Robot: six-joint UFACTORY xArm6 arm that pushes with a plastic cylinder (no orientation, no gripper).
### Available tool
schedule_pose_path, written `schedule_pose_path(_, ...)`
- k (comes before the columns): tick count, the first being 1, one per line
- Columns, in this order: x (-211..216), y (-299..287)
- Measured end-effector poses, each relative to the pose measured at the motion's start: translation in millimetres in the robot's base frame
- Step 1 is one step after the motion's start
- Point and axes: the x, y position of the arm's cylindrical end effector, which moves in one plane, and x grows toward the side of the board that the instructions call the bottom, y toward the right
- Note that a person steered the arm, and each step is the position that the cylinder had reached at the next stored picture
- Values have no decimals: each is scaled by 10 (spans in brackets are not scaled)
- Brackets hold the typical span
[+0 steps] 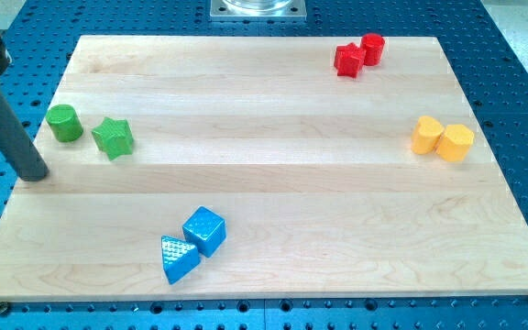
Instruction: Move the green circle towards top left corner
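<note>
The green circle stands near the board's left edge, in the upper half of the view. A green star sits just to its right, a small gap apart. My tip is at the board's left edge, below and to the left of the green circle, not touching it. The dark rod rises from there toward the view's top left.
A red star and red cylinder touch at the top right. A yellow pair sits at the right edge. A blue cube and blue triangle sit at the bottom centre. The wooden board lies on a blue perforated table.
</note>
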Motion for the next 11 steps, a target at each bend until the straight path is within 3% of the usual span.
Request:
schedule_pose_path(5, -51, -58)
schedule_pose_path(9, -1009, 493)
schedule_pose_path(10, -932, 507)
schedule_pose_path(11, -1166, 507)
